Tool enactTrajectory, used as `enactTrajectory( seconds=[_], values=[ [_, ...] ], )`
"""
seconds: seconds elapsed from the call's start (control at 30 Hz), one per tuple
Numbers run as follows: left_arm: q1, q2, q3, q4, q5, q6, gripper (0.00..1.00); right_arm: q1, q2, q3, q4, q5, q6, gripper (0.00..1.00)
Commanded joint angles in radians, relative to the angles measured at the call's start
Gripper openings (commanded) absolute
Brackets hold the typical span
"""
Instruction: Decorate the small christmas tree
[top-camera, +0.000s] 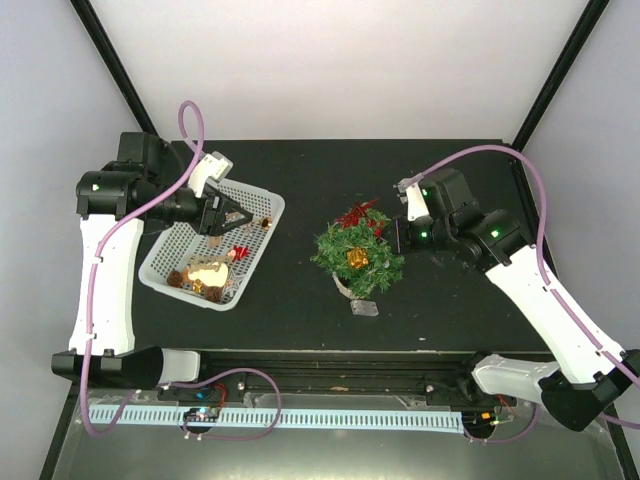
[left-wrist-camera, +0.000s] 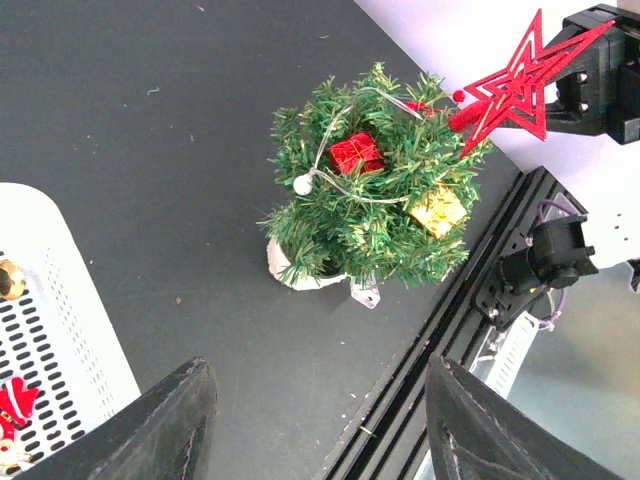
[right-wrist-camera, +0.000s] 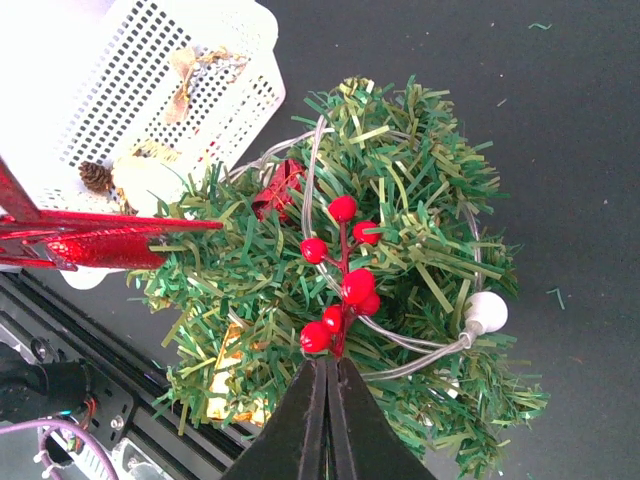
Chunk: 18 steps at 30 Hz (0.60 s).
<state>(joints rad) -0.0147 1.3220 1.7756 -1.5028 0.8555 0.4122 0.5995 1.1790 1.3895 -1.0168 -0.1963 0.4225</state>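
Note:
The small christmas tree (top-camera: 340, 245) stands mid-table in a whitish pot (left-wrist-camera: 290, 268). It carries a red star (left-wrist-camera: 510, 85), a red gift box (left-wrist-camera: 356, 153), a gold gift box (left-wrist-camera: 438, 210) and a clear wire with a white bulb (right-wrist-camera: 486, 312). My right gripper (right-wrist-camera: 328, 368) is shut on the stem of a red berry sprig (right-wrist-camera: 342, 280) and holds it against the tree's foliage (right-wrist-camera: 420, 240). In the top view it (top-camera: 392, 236) is at the tree's right side. My left gripper (top-camera: 232, 217) is open and empty above the white mesh basket (top-camera: 268, 203).
The basket (right-wrist-camera: 230, 40) holds gold ornaments (top-camera: 205, 272), a pine cone (right-wrist-camera: 97, 176) and small red pieces (left-wrist-camera: 14, 405). A clear tag (top-camera: 364, 307) lies by the pot. Black rails (left-wrist-camera: 460, 300) run along the table's near edge.

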Motion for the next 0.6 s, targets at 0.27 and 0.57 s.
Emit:
enactTrajectory(
  seconds=[0.27,0.57],
  values=[
    [0.004,-0.017,-0.015,0.024,-0.004,0.019,0.58,-0.004,0.03,-0.033,0.068,-0.008,0.0,0.04],
    [0.004,-0.014,-0.033,0.042,-0.024,0.018,0.58,-0.004,0.012,-0.003,0.045,0.026,-0.005,0.04]
  ],
)
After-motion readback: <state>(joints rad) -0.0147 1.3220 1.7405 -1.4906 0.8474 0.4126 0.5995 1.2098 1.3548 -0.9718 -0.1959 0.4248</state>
